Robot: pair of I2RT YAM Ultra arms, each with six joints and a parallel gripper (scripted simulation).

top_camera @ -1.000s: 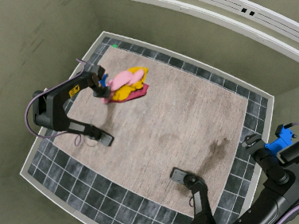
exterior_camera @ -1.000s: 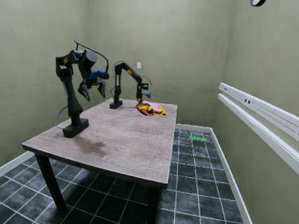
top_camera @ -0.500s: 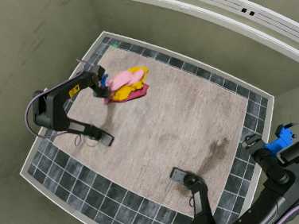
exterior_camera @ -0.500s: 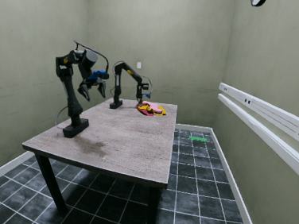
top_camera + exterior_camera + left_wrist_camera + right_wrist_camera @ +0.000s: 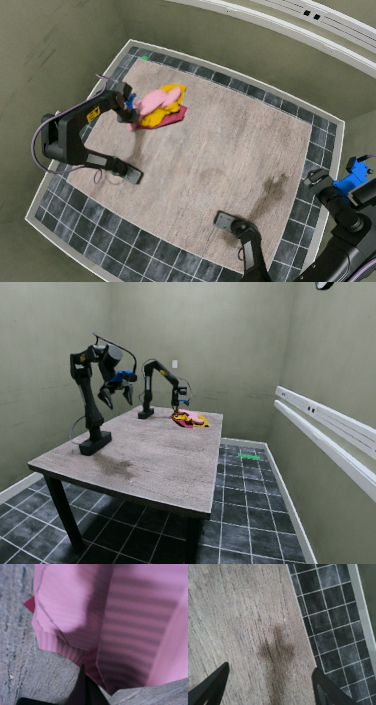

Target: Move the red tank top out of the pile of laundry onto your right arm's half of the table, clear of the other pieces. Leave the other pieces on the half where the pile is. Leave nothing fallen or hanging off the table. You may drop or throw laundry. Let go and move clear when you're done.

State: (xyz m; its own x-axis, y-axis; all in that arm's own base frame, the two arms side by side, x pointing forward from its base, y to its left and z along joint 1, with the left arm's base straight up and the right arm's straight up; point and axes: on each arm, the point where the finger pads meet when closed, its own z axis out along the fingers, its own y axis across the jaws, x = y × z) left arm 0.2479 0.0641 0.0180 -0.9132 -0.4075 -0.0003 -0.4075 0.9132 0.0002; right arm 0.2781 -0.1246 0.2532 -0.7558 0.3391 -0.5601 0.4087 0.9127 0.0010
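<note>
The red tank top (image 5: 178,116) (image 5: 183,424) (image 5: 30,604) lies at the bottom of the pile, showing along one side; most of it is hidden. A yellow piece (image 5: 156,117) lies over it, with a pink piece (image 5: 152,101) (image 5: 135,605) on top. My left gripper (image 5: 174,411) (image 5: 84,666) is shut, its tips at a shaded corner of the pink piece, which appears pinched; whether any red cloth is caught too is hard to tell. My right gripper (image 5: 118,403) (image 5: 273,668) is open and empty, high above its end of the table.
The table (image 5: 225,130) (image 5: 145,452) carries both arm bases, the left arm's near the pile. The pile lies near the table's far end in the exterior view. Dark tiled floor (image 5: 331,627) shows past the table edge in the right wrist view.
</note>
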